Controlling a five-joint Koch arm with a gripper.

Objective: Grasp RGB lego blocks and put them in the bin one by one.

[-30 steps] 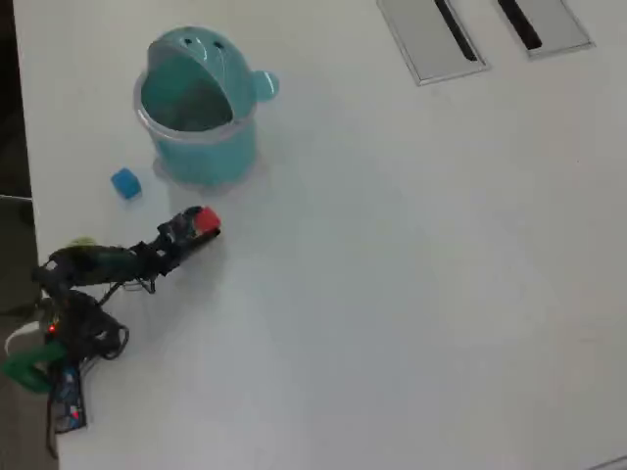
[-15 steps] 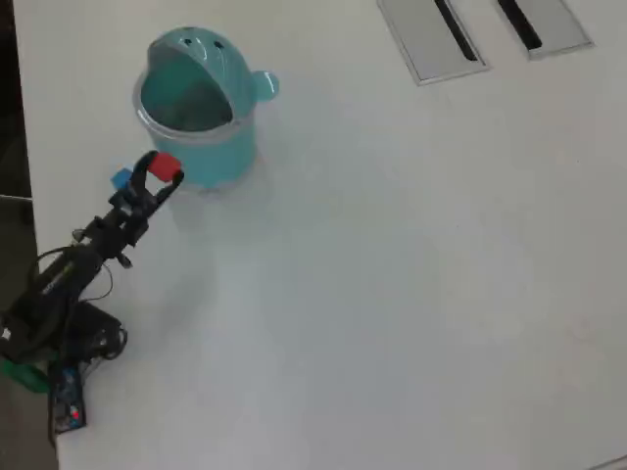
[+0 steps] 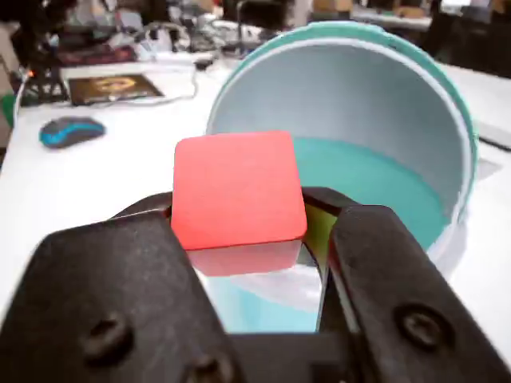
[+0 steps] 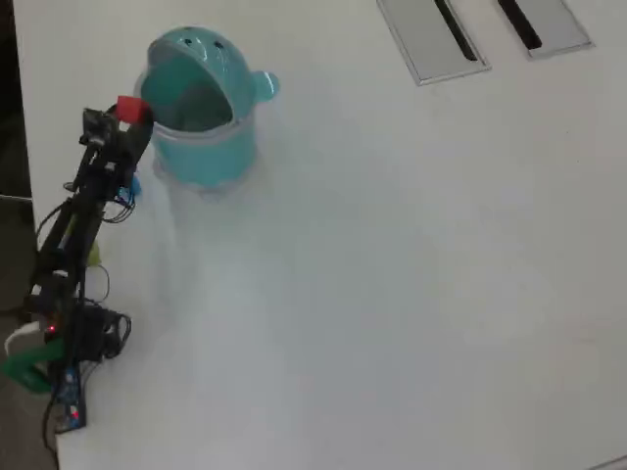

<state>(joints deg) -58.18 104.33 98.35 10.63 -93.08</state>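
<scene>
The red block point(image 3: 237, 191) sits pinched between the two black jaws of the gripper point(image 3: 263, 239), its flat top face turned to the wrist camera. In the overhead view the red block point(image 4: 128, 109) hangs at about 9 o'clock from the bin point(image 4: 211, 147), just beside the pale rim and over the bin's outer edge; whether it touches the rim cannot be told. In the wrist view the bin point(image 3: 447, 104) fills the frame at 1 o'clock, its mouth open toward the gripper and the teal inner wall and hood in plain sight.

The blue block point(image 4: 130, 184) is mostly hidden under the arm point(image 4: 73, 220) in the overhead view, only a sliver showing at 7 o'clock from the bin. A yellow-green patch point(image 4: 92, 257) peeks out beside the arm lower down; it is too small to make out. In the wrist view a yellow-green strip shows between the red block and the right jaw, unclear in kind.

The white table point(image 4: 411, 274) lies wide and bare from 3 to 6 o'clock of the bin. The arm's base sits at the table's left edge, and two grey slotted panels point(image 4: 431, 34) are cut off by the top edge.
</scene>
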